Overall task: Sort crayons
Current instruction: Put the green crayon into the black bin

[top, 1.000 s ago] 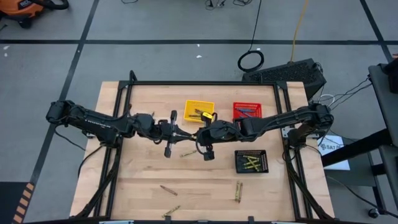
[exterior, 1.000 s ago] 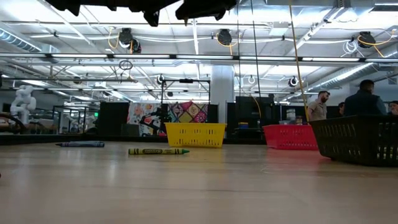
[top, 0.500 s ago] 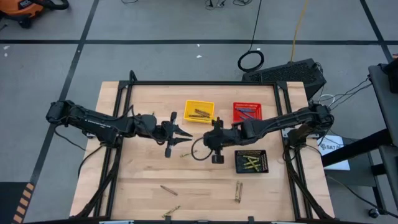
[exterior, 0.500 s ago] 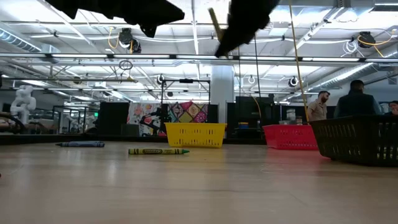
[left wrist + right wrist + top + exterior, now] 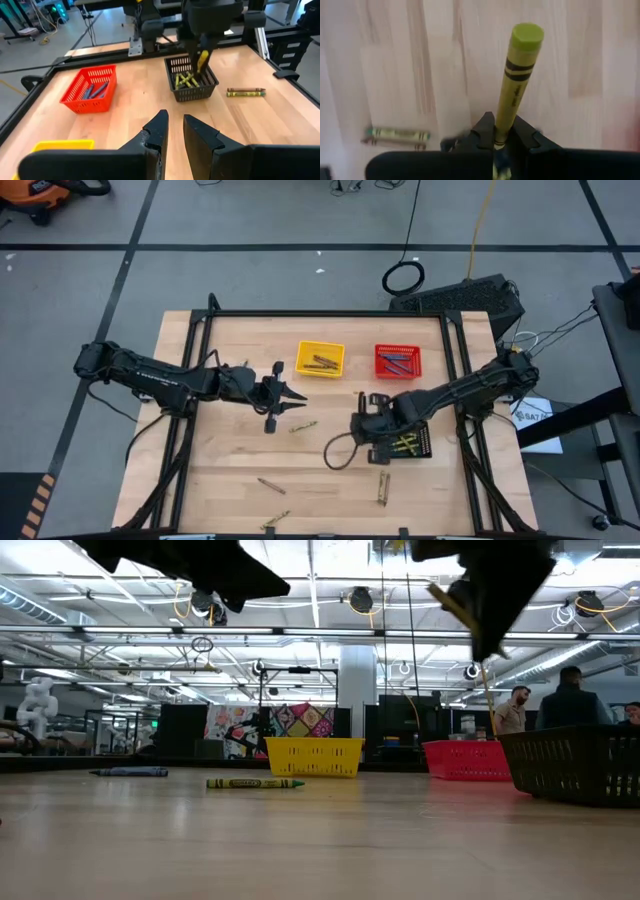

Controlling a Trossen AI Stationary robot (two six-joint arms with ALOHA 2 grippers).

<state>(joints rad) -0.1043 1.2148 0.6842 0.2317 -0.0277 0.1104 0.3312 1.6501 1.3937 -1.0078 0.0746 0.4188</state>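
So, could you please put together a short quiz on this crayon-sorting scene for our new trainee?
1. True or false: the right gripper holds a yellow-green wax crayon.
2. Which square mesh basket is the right gripper next to? A) yellow plastic B) red plastic C) black plastic
3. Fill in: the left gripper has its jaws ____ and holds nothing.

Key
1. True; its jaws are shut on the crayon.
2. C, the black plastic mesh basket, which already holds yellow-green crayons. The yellow plastic mesh basket and red plastic mesh basket sit farther back.
3. Open.
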